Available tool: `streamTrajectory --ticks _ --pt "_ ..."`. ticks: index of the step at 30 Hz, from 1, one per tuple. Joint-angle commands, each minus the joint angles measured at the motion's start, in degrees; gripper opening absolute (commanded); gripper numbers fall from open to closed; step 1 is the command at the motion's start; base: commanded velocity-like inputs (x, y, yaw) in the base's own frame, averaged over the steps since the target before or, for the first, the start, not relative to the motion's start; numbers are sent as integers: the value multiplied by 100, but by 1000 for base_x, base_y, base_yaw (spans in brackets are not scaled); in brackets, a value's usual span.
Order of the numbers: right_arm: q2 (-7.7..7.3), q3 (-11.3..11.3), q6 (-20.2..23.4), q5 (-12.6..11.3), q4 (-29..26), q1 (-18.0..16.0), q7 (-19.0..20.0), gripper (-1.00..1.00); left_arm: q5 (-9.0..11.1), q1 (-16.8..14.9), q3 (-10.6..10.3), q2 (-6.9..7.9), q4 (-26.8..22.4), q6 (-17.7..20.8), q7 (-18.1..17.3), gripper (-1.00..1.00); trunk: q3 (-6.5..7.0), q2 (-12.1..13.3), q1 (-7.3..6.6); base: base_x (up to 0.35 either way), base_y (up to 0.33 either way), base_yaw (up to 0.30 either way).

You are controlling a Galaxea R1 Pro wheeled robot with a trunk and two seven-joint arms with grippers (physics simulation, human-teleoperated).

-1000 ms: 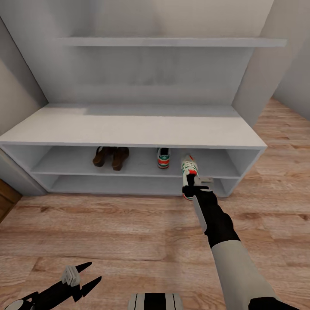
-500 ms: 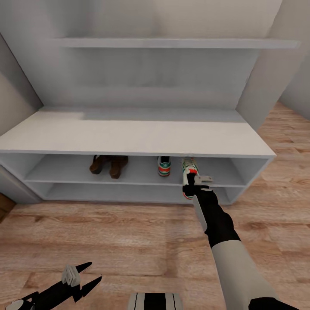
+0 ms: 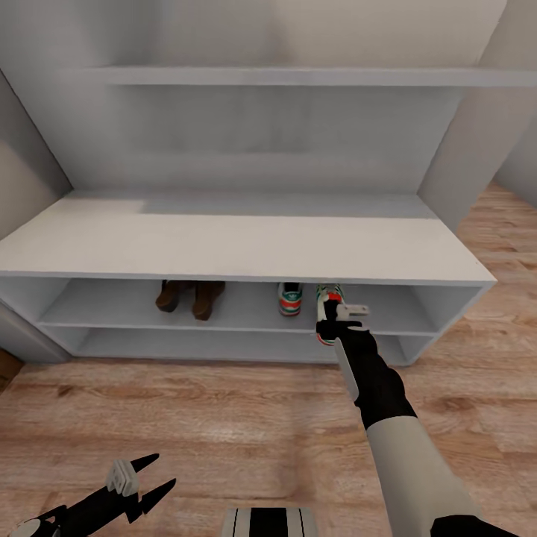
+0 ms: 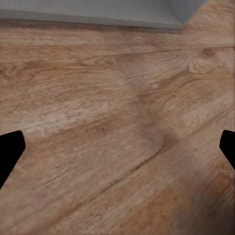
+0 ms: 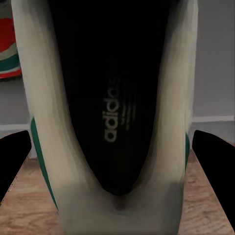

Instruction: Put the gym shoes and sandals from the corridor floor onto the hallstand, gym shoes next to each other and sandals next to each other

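The pale-grey hallstand [image 3: 239, 242] stands straight ahead. Two brown sandals [image 3: 188, 296] lie side by side on its upper open shelf, partly hidden under the bench top. To their right on that shelf rests one gym shoe [image 3: 290, 298], heel facing me. My right gripper [image 3: 332, 319] is shut on the heel of the second gym shoe [image 3: 327, 297]. Its toe reaches into the shelf beside the first shoe, and its heel hangs past the shelf edge. The right wrist view looks into the held gym shoe [image 5: 115, 98], with the resting shoe [image 5: 7, 49] beside it. My left gripper [image 3: 160, 471] hangs open over the corridor floor [image 3: 224, 418].
A floating wall shelf [image 3: 283, 76] runs above the bench. The lower shelf level [image 3: 201, 344] holds nothing visible. Grey side walls flank the unit. The left wrist view looks at wood planks [image 4: 117, 122] between the open fingers [image 4: 10, 152].
The view has moved closer to the hallstand. The held gym shoe now reaches further under the bench top, beside the other shoe. The left arm is unchanged.
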Motion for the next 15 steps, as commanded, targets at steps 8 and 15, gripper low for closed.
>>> streamTrajectory --ticks 8,15 --pt "4 -7 33 35 -12 -3 5 -100 13 -3 8 3 5 -35 -19 100 -4 -1 2 100 0 0" --pt "4 -4 33 35 -11 -4 5 -100 8 -3 9 5 5 -35 -15 100 -4 -1 2 144 0 0"
